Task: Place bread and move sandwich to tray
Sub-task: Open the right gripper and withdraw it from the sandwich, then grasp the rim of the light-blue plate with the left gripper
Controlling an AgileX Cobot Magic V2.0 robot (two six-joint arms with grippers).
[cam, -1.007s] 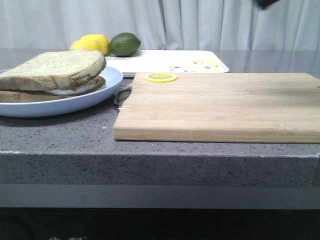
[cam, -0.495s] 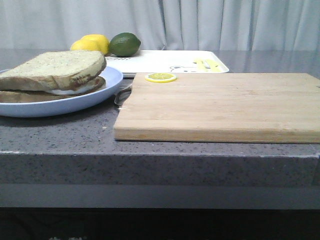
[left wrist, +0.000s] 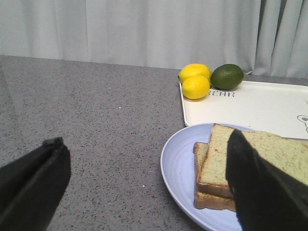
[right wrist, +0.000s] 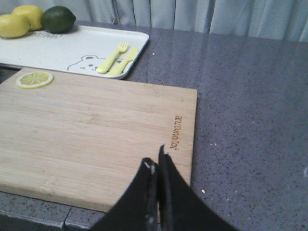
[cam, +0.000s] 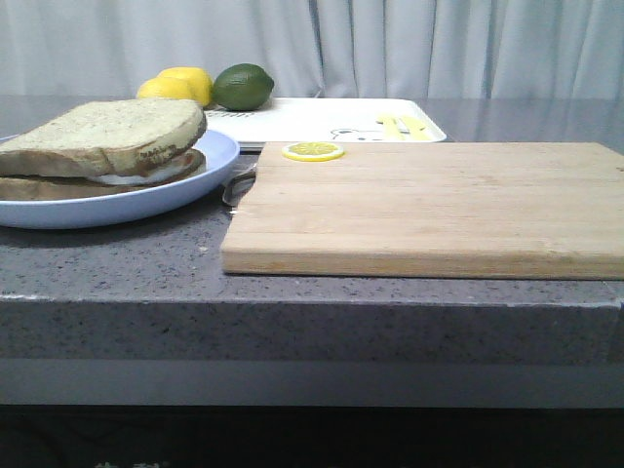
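Observation:
The sandwich (cam: 146,166) lies on a round pale-blue plate (cam: 146,203) at the front left. The thick bread (cam: 107,132) is its top slice, and a white egg edge shows under it. In the left wrist view the bread (left wrist: 216,154) sits skewed on the lower slice. My left gripper (left wrist: 149,192) is open and empty, above the counter beside the plate (left wrist: 178,168), with one finger (left wrist: 255,187) in front of the sandwich. The white tray (cam: 322,119) with the bear drawing lies behind. My right gripper (right wrist: 156,163) is shut and empty over the cutting board's near edge.
A wooden cutting board (cam: 429,205) fills the middle and right, with a lemon slice (cam: 313,151) on its far left corner. Two lemons (cam: 180,83) and a lime (cam: 244,86) sit on the tray's far left end. A yellow fork and knife (right wrist: 115,60) lie on the tray.
A dark part of an arm at the top right of the earliest front view has left the picture. Nothing on the table has moved.

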